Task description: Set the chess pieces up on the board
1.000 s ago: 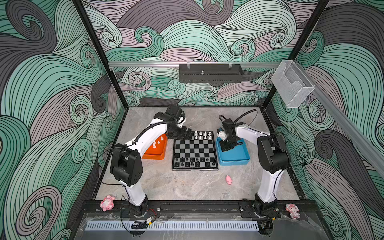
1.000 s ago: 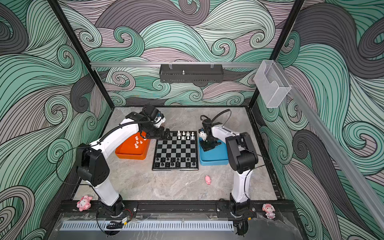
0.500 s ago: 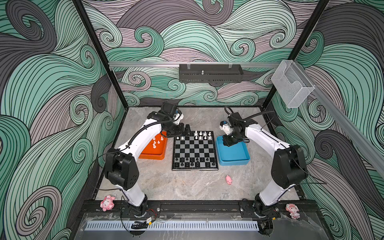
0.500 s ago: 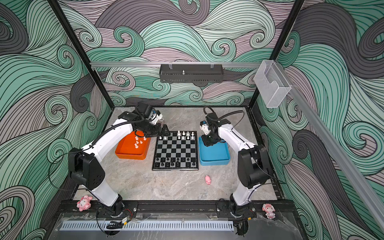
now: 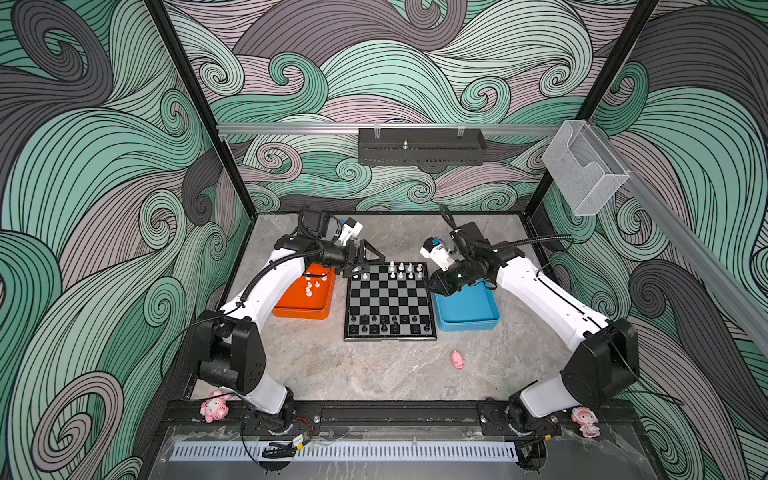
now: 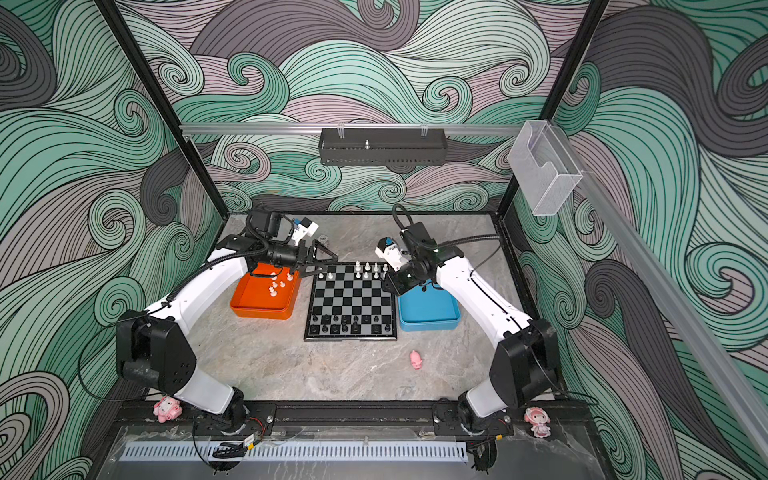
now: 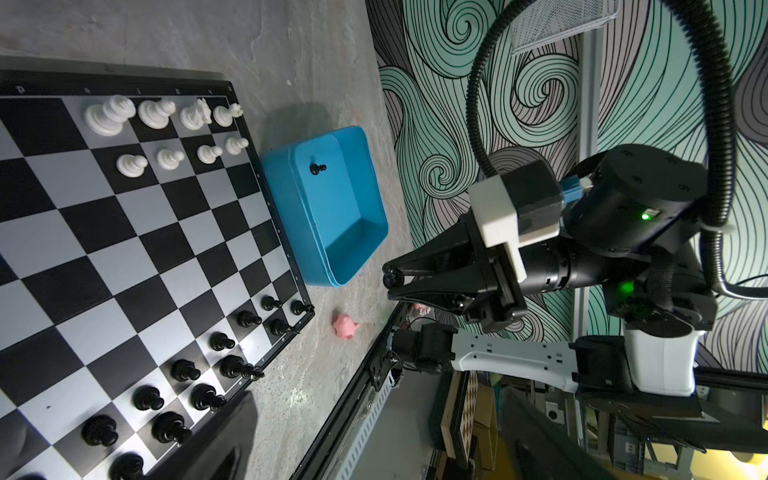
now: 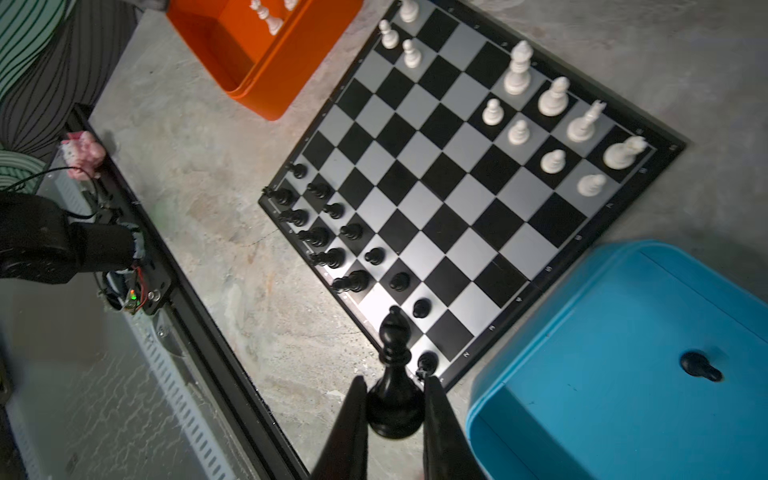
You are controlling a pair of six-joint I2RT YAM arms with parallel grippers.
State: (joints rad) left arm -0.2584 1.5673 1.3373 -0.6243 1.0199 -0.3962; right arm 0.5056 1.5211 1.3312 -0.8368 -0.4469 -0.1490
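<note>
- The walls (image 5: 124, 174) around the cell carry green, grey and mauve swirls, with black posts at the far corners.
- The table (image 5: 374, 374) is grey marbled stone; both arm bases stand along its near edge.
- The board (image 5: 388, 297) lies flat mid-table, its sides square to the table's edges.
- The orange tray (image 5: 301, 311) sits just beside the board's left edge and the blue tray (image 5: 469, 322) just beside its right edge.
- The right gripper (image 8: 395, 415) hangs over the board's right edge, by the blue tray's far left corner. Its jaws are clamped on the round foot of a black bishop (image 8: 394, 353).
- The bishop's long axis runs in line with the fingers. Its foot is pinched between them and its head points out past the tips. How far it leans from upright I cannot tell.
- The left gripper (image 6: 326, 266) hovers over the board's far left corner, jaws spread apart.
- Black pieces (image 5: 386, 326) stand upright in the two rows along the board's near edge.
- White pieces (image 5: 405, 270) stand upright in the two far rows, mostly on the right half, with a few at the far left corner.
- Loose white pieces (image 5: 311, 286) sit in the orange tray's far half.
- A pink pig (image 5: 457, 359) lies on the table, nearer the near edge than the blue tray.
- One black pawn (image 8: 700, 365) lies on its side in the blue tray, toward its far end.
</note>
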